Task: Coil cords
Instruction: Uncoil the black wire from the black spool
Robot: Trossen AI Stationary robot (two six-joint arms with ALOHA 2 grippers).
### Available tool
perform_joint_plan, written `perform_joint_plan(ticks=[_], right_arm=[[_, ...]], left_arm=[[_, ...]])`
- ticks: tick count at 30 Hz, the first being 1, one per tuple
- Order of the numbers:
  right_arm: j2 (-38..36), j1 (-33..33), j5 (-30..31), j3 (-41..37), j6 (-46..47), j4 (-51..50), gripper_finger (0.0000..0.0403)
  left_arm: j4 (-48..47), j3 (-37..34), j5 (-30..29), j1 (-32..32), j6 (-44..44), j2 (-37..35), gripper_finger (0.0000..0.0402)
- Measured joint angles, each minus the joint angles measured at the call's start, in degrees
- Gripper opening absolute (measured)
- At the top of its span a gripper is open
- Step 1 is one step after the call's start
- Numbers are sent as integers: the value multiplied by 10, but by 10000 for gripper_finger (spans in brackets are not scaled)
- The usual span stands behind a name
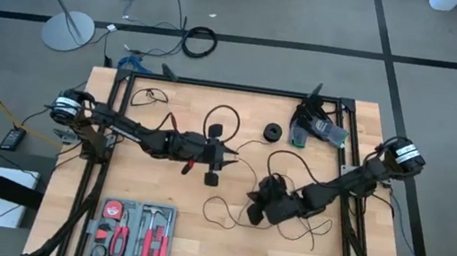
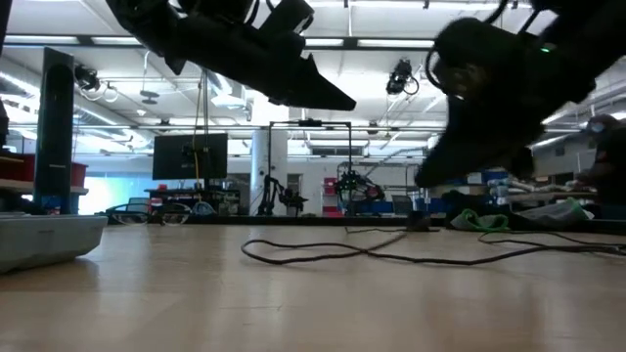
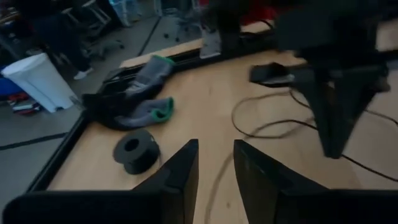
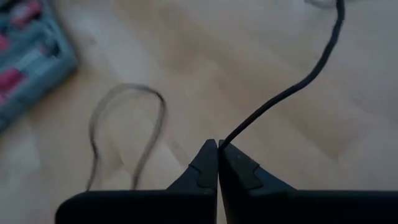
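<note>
On the wooden table [image 1: 168, 105], the thin black cord [image 1: 283, 159] lay spread in loose loops across the middle and right side, some of it trailing toward the front edge, and its round black puck [image 1: 273, 133] sat on the bare wood on the far half of the surface, just right of centre. The right gripper [image 4: 217, 146] hung low over the table right of centre, its two fingers pressed together and pinching a stretch of the cord, which rose away from the fingertips in a gentle curve. The left gripper [image 3: 215, 155] reached in from the left side to the middle of the table, its jaws standing a little apart with a narrow gap between them; whether anything sat in that gap could not be told. A grey glove with green trim [image 3: 149, 102] lay bunched at the far right corner, just beyond the puck. A tray of red-handled tools [image 1: 133, 234] rested at the front left of the table.
</note>
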Motion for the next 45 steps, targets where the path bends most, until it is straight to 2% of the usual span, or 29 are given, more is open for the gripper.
perform_joint_plan(ticks=[7,14,20,25,31,39,45], right_arm=[[0,-46,-4,0,-116,104,2],[0,-87,-69,1,-210,203,2],[0,-107,-112,35,-267,203,1],[0,-112,-142,46,-258,177,2],[0,-112,-143,46,-205,116,2],[0,-119,-127,46,-191,103,2],[0,-131,-195,46,-197,125,1]], left_arm=[[-44,0,0,-13,-7,0,106],[-41,1,-20,-13,-13,9,106],[-6,1,-24,-13,-7,60,106],[36,1,-58,-14,-17,69,106],[39,1,-113,-14,10,68,106],[15,1,-119,-34,21,68,106],[55,1,-119,-42,86,67,106]])
